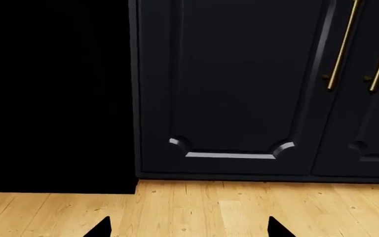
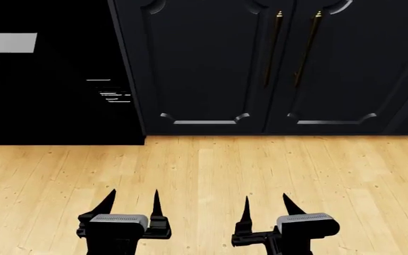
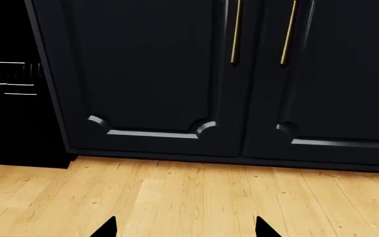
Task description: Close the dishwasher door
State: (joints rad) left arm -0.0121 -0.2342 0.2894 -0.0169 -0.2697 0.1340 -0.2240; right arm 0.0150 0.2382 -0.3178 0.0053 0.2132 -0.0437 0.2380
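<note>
- The light wooden floor (image 2: 211, 170) fills the near half of the head view, its planks running from near to far.
- Two dark navy raised-panel cabinet doors (image 2: 197, 69) stand at the far centre and right, closed side by side and reaching down to the floor.
- The dishwasher door (image 2: 48, 90), a glossy black surface, sits at the far left, just beside the left cabinet door; white reflections and a few thin pale lines show on it. It stands shut.
- The left gripper (image 2: 132, 204) hangs low over the near floor, its two pointed fingers spread apart and holding nothing.
- The right gripper (image 2: 265, 206) hangs beside it to the right, likewise spread and empty.
- Two slim brass handles (image 2: 275, 48) run upright where the cabinet doors meet.
- No brand, label or writing can be read anywhere.
</note>
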